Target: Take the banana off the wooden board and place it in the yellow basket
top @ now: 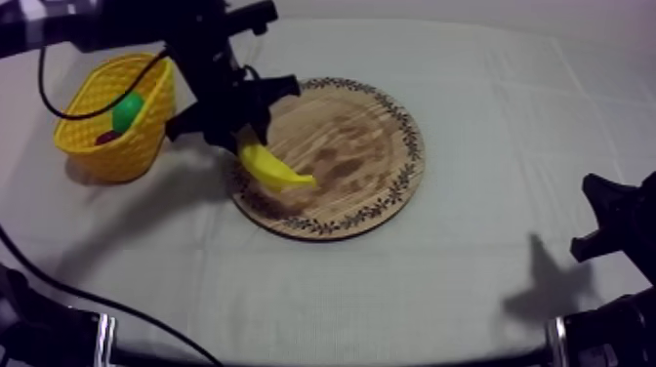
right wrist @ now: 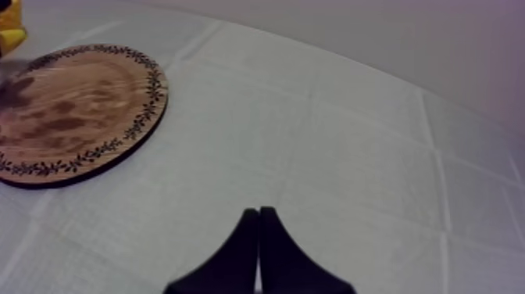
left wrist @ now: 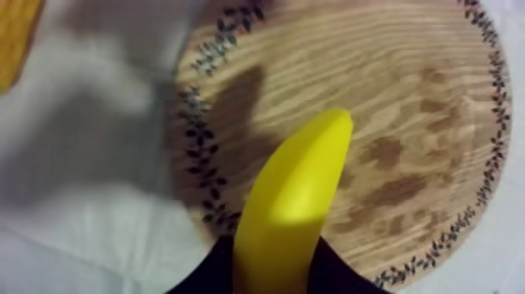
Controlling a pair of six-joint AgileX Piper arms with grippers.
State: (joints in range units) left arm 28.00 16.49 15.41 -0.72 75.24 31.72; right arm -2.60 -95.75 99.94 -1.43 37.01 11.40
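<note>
Left jaws are clamped on the banana (top: 276, 168) at one end, black fingers (left wrist: 211, 274) either side of it. The fruit's long axis runs straight out ahead of the jaws, w/ the free tip pointing over the wooden board (top: 366, 146) toward its middle. It looks lifted off the wood, hanging above the board's patterned rim, though tip clearance is hard to judge. The key relation: the yellow basket (top: 117, 156) lies near, on the opposite side of the jaws from the banana's tip, so the fruit would trail behind on the way over. The left arm (top: 205, 59) is by far the nearer. Right jaws (right wrist: 258, 250) lie together as a narrow wedge, holding nothing, well apart from board and basket, over bare cloth. Judgement: the next move needs height enough for the tip to clear the basket's rim, then likely a tilt so the long fruit drops in lengthwise. Room inside is limited, since a green fruit (top: 127, 109) and a small red fruit (top: 105, 138) sit in it. The worktop (top: 508, 117) btw board and basket is flat cloth, nothing in the path.
</note>
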